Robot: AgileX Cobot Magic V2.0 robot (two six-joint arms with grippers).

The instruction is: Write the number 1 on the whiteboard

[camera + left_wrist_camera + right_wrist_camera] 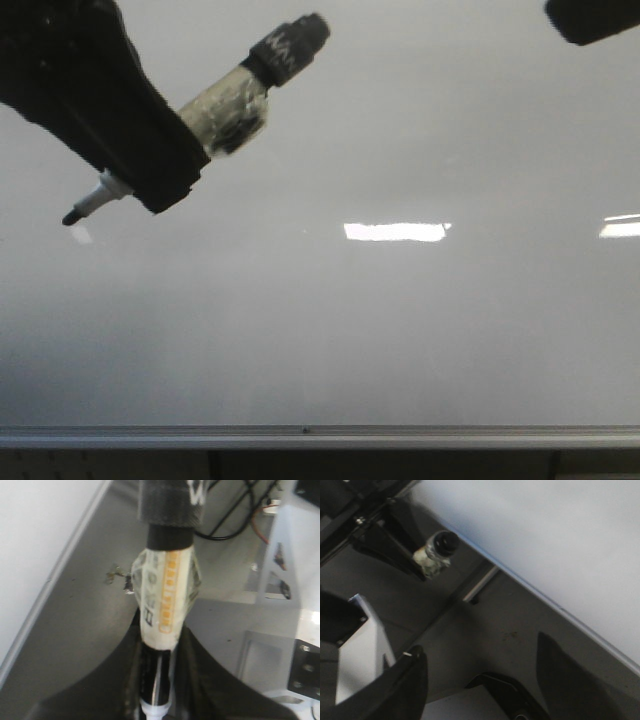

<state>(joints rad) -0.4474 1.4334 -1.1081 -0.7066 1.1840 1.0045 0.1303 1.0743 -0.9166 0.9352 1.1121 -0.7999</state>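
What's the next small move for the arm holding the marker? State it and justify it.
Probably lower the marker until its tip touches the whiteboard. The left gripper is clamped on the barrel with the uncapped tip pointing down-left, and no stroke shows on the board, so the digit is not yet started. The right gripper hangs open, uninvolved.

The front view looks forward and down on the large glossy pale grey-white whiteboard (400,330), quite near, so that the board fills almost the whole picture; its silver aluminium edge strip (320,436) runs along the bottom.

The left wrist view looks along the black left gripper (157,680) from very near, on the tape-wrapped black marker pen (165,605) between its fingers, with the board edge at one side.

The right wrist view looks past the black right gripper (480,680), from farther away, to the board edge and the left arm.

All three views share the marker and the board.
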